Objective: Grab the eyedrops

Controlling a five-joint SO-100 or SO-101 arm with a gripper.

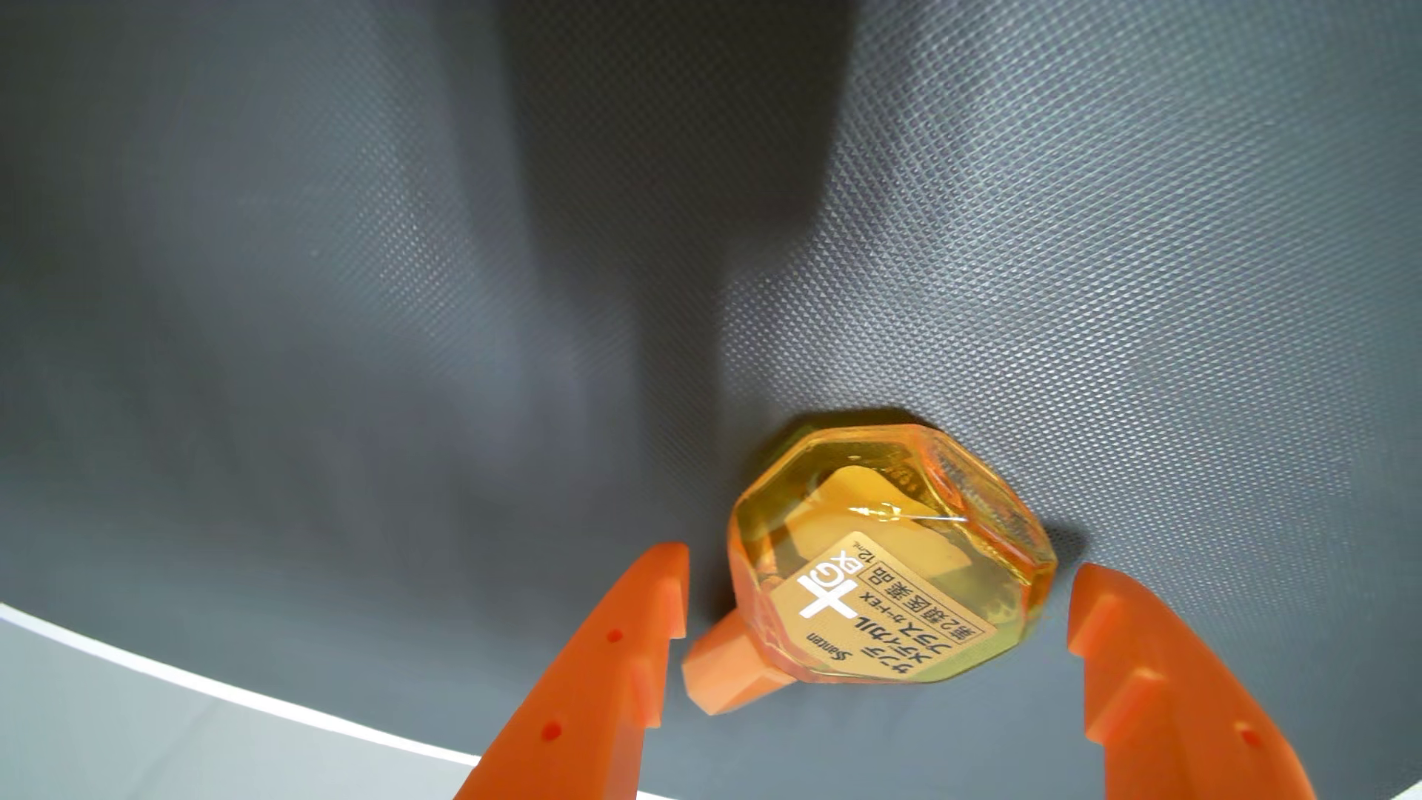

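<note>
A dark grey woven-textured mat covers most of the wrist view, its pale edge bordering a light grey surface at near left.

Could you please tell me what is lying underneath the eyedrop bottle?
The eyedrop bottle lies on a dark textured mat, between the open hand's orange fingers. The patch directly beneath the bottle is covered.

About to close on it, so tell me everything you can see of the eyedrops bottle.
The eyedrops bottle is small, faceted clear amber plastic holding yellow liquid, with a gold label printed in Japanese and an orange cap. It lies on its side on the dark textured mat, cap toward the lower left, between the open orange fingers, touching neither.
</note>
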